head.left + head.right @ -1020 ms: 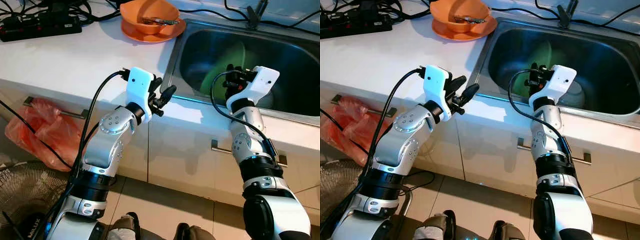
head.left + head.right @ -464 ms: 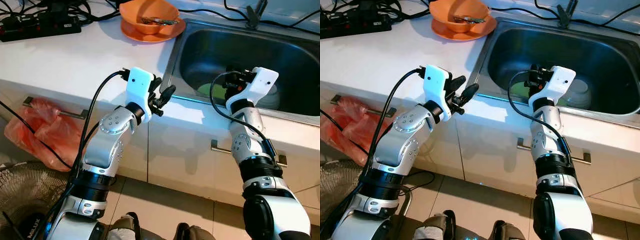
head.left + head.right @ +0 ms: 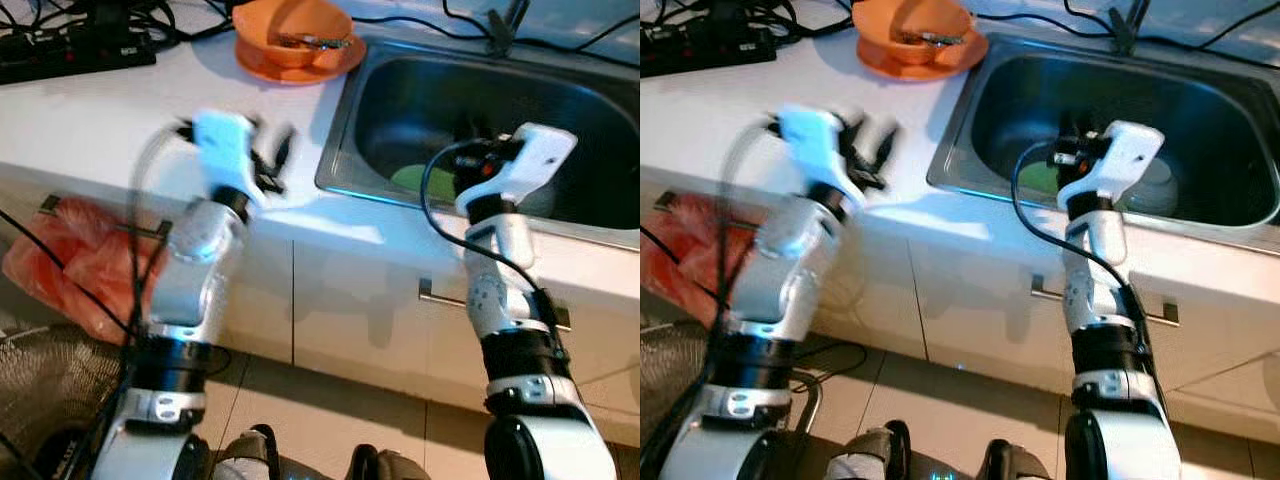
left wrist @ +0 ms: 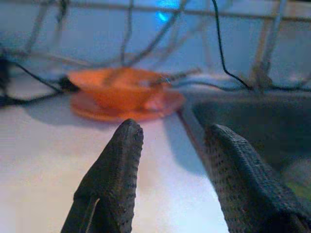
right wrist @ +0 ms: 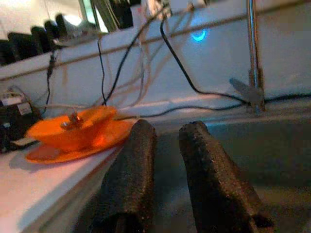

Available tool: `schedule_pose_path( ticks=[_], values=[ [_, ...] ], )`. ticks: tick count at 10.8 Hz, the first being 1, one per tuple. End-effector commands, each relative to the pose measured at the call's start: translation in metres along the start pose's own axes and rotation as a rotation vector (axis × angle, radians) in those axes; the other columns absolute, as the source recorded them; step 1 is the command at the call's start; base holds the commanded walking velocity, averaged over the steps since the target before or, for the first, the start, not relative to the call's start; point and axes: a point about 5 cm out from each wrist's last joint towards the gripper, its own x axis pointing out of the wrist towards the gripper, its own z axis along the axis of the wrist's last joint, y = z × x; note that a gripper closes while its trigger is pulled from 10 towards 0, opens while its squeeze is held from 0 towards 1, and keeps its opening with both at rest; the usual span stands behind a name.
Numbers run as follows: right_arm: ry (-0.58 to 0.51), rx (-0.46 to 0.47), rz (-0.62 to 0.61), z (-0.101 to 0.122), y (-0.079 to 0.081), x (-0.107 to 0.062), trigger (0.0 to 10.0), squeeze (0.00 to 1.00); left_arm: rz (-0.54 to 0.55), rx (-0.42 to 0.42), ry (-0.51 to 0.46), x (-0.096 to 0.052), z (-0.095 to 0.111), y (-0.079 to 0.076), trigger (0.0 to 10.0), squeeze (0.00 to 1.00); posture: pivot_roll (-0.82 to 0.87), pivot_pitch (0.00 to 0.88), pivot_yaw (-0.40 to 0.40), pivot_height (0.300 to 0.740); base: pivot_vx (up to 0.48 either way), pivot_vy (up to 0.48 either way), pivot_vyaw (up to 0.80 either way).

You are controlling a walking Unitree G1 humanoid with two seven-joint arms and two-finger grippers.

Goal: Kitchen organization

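**Count of what stood on and around the worktop**

There was one white worktop (image 3: 120,110) with one steel sink (image 3: 345,130) set into it. One orange bowl (image 3: 295,25) sat on one orange plate (image 3: 262,62), and some cutlery lay in the bowl, too small to count. Inside the sink lay one green dish (image 3: 415,178) and one pale bowl (image 3: 1155,185). One black power strip (image 3: 70,55) lay at the back among several cables, too tangled to count. Two cabinet handles (image 3: 440,297) showed, one of them carrying one red plastic bag (image 3: 70,270). One floor fan (image 3: 45,385) stood below. Two silver arms were in view, each ending in one end effector with two black fingers (image 4: 114,179).
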Motion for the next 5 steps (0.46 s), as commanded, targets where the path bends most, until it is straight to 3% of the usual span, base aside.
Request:
schedule_pose_path(
  ticks=[1, 3, 5],
  values=[
    [0.002, -0.045, 0.011, -0.004, 0.001, -0.007, 10.0, 0.0, 0.035, -0.001, 0.001, 0.0, -0.004, 0.003, 10.0, 0.0, 0.12, 0.172, -0.032, 0.74, 0.0, 0.0, 0.0],
    [-0.019, -0.097, 0.009, 0.003, -0.001, -0.014, 10.0, 0.0, 0.077, 0.015, -0.029, -0.006, -0.01, 0.01, 10.0, 0.0, 0.11, 0.164, -0.026, 0.74, 0.0, 0.0, 0.0],
    [-0.023, -0.136, -0.016, 0.01, -0.011, -0.018, 10.0, 0.0, 0.158, 0.014, -0.057, -0.014, -0.01, 0.028, 10.0, 0.0, 0.11, 0.155, -0.019, 0.74, 0.0, 0.0, 0.0]
  ],
)
